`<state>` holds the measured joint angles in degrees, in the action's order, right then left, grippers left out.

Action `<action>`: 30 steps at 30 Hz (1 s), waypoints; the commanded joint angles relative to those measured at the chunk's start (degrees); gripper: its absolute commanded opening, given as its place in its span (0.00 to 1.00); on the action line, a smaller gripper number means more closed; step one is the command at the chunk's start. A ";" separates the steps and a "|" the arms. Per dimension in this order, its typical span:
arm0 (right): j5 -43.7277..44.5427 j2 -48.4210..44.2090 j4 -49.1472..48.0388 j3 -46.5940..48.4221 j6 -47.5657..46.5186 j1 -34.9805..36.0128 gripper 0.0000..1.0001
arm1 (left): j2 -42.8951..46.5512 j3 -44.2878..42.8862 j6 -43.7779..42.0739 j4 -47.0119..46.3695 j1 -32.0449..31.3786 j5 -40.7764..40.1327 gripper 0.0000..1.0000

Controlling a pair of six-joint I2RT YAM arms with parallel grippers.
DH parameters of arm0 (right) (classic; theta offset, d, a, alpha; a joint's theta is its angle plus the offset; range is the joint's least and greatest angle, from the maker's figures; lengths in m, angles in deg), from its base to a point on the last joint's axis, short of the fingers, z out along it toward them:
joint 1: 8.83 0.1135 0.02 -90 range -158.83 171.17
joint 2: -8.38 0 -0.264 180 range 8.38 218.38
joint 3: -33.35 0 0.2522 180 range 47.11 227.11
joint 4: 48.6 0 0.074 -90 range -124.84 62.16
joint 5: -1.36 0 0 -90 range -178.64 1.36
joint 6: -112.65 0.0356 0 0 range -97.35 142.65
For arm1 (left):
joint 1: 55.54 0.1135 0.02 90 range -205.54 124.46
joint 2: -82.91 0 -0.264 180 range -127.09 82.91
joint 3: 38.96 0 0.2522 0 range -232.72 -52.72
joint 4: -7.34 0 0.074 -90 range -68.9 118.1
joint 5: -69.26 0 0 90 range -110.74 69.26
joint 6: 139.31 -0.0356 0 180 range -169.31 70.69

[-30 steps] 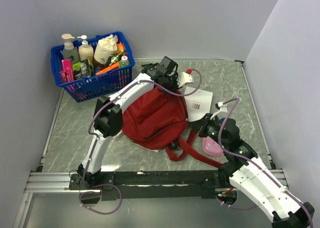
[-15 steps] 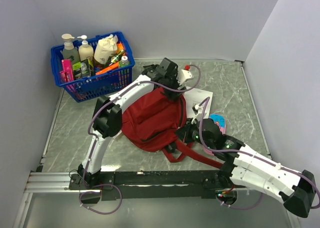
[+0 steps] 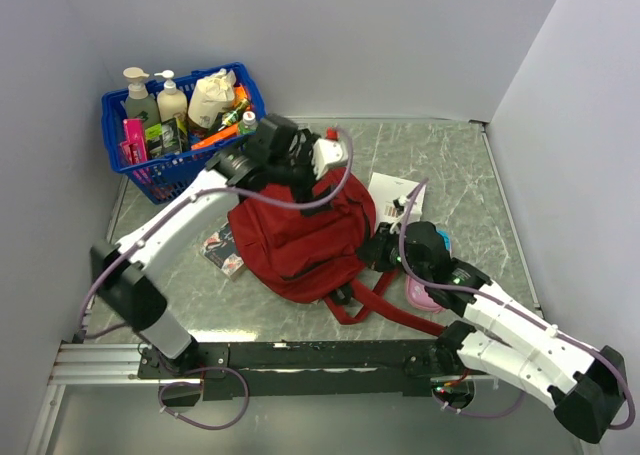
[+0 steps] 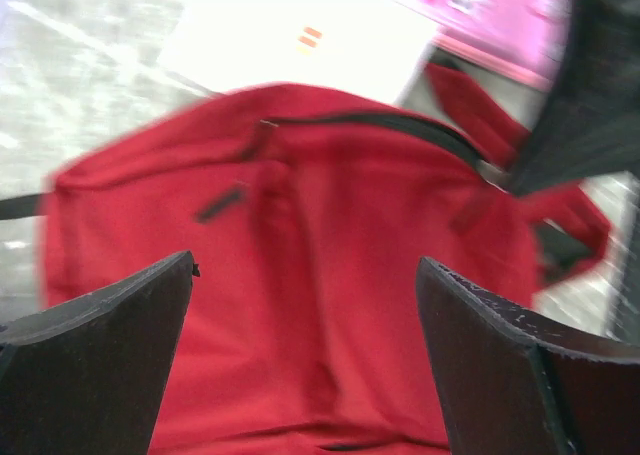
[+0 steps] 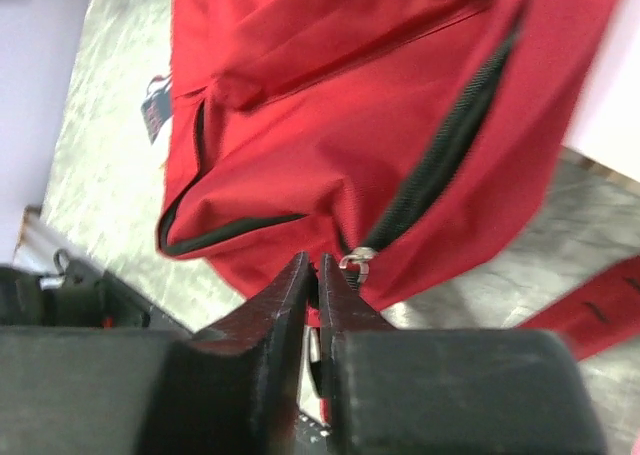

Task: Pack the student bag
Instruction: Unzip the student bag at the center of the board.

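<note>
Your right gripper [image 5: 314,270] pressed together beside zipper pull [image 5: 358,262]; left gripper [image 4: 305,275] spread over student bag [image 4: 330,225]: pin fabric first, then draw pull straight

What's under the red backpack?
A small dark packet pokes out at the backpack's left edge; a white sheet shows at its far right edge. Anything else beneath is hidden by the fabric.

White arms [image 3: 180,225], black joints [image 3: 125,290], purple cables [image 3: 349,158]
</note>
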<state>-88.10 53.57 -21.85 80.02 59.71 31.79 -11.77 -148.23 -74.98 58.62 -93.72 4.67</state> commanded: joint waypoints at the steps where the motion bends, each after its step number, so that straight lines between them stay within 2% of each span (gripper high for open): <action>1: -7.73 0.60 -5.26 1.90 -2.25 -0.02 0.25 | 3.88 10.40 -2.37 1.69 -1.98 6.67 0.96; 4: -9.06 -0.71 -4.65 1.38 -2.52 0.25 0.36 | 3.80 13.23 -2.02 -0.59 -3.74 4.57 0.96; 5: -9.58 -2.11 -4.30 1.20 -2.60 0.42 0.46 | 3.53 13.85 -0.97 -1.73 -3.92 4.82 0.96; 7: -10.72 -3.35 -4.12 0.58 -2.95 0.42 0.55 | 3.53 16.03 0.35 -5.67 -4.62 5.61 0.96; 8: -11.34 -4.31 -3.16 0.58 -3.39 0.51 0.63 | 3.62 16.75 1.92 -6.92 -4.98 5.53 0.96; 10: -11.96 -5.72 -1.93 1.02 -4.01 0.42 0.67 | 3.44 18.06 3.34 -8.50 -6.20 5.88 0.96; 14: -7.67 -9.67 2.73 3.13 -5.41 -0.45 0.68 | 2.56 18.16 5.36 -11.31 -7.35 5.44 0.96; 16: -1.79 -12.65 5.19 3.74 -5.33 -1.77 0.67 | 2.30 16.68 8.42 -11.42 -7.27 5.53 0.96; 20: 3.68 -11.71 10.38 5.50 -3.66 -8.97 0.68 | 1.68 14.47 16.25 -9.83 -7.35 9.55 0.98; 24: 1.85 -7.67 9.52 5.77 -3.04 -14.85 0.69 | 2.39 18.58 24.86 -13.07 -8.23 13.08 0.94; 30: -3.78 -4.24 7.05 6.03 -3.83 -20.93 0.70 | 1.43 19.40 29.45 -14.84 -10.78 12.38 0.93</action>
<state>-88.47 47.34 -13.43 83.75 56.17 14.18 -9.95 -128.21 -51.44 46.51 -102.57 14.68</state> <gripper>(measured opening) 0.695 0.938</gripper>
